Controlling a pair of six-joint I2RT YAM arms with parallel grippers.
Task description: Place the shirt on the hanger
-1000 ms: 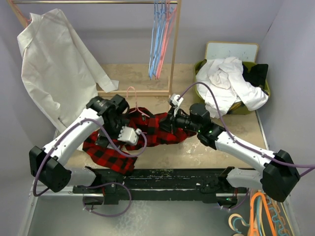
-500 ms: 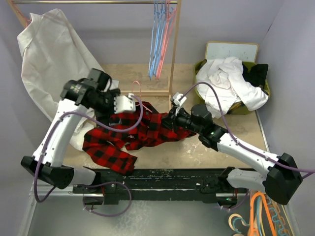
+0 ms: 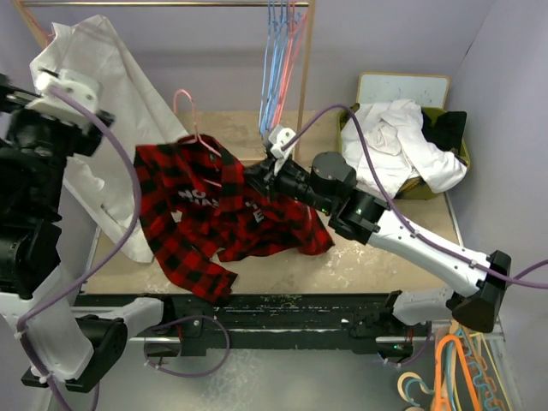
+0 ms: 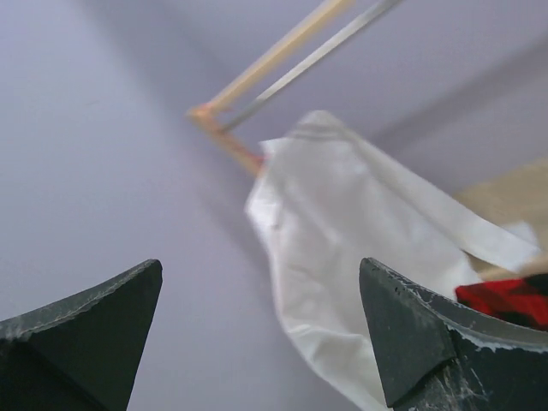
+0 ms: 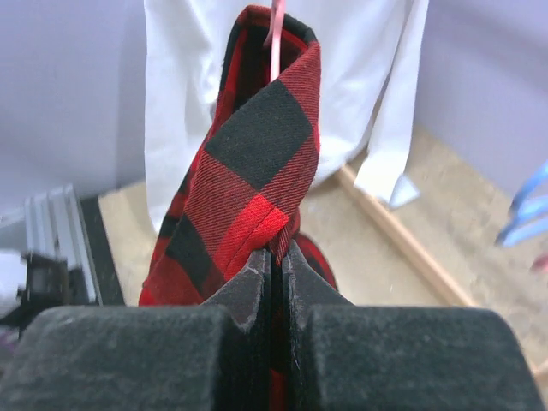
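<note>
White garment (image 3: 94, 111), blue hangers (image 3: 272, 68), laundry basket (image 3: 348, 115)

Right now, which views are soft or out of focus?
Top external: evenly lit, sharp, though the left arm looms large at the left edge. Left wrist: large white hanging garment looks soft. Right wrist: red-and-black plaid flannel shirt is crisp; light blue hangers at the right edge are blurred.

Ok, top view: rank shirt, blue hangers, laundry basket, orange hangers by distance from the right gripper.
1. shirt, held in the right gripper.
2. blue hangers, just behind it.
3. laundry basket, back right.
4. orange hangers, near-right corner.
</note>
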